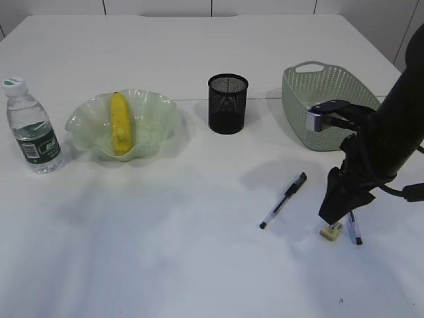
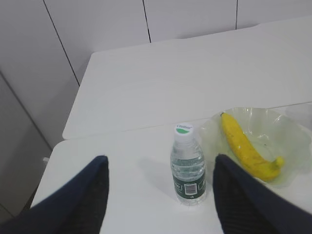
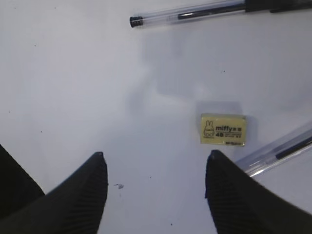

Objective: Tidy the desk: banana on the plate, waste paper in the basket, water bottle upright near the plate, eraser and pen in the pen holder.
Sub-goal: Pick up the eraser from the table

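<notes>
The banana lies in the green glass plate. Left of the plate, the water bottle stands upright. The black mesh pen holder and the green basket stand further back. One pen lies flat near the middle. A second pen and the yellow eraser lie under my right gripper. That right gripper hangs open and empty just above the table, with the eraser ahead of its right finger. My left gripper is open and empty, short of the bottle. No waste paper shows.
The table's left edge runs well away from the bottle. White wall panels stand behind the table. Bare tabletop stretches across the front left.
</notes>
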`<state>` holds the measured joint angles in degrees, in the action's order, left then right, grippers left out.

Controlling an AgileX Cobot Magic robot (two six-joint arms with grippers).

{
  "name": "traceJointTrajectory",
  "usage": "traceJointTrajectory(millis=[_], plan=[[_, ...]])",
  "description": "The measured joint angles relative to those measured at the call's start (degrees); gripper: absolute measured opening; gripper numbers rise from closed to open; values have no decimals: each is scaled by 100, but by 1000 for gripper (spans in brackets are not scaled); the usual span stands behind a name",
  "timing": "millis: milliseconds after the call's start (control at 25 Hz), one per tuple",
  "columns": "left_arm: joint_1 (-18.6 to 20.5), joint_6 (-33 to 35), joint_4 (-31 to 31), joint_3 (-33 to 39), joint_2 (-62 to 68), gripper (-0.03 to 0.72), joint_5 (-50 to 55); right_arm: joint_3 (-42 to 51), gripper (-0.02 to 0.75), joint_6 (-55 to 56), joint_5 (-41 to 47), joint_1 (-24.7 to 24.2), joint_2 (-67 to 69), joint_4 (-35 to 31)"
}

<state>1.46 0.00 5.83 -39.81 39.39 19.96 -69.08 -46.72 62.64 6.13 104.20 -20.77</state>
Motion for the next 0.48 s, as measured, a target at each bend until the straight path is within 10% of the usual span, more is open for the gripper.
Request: traceJointTrajectory(millis=[480], plan=[[0, 0, 0, 0, 0, 474, 65, 0, 472, -9, -512, 0, 25, 386]])
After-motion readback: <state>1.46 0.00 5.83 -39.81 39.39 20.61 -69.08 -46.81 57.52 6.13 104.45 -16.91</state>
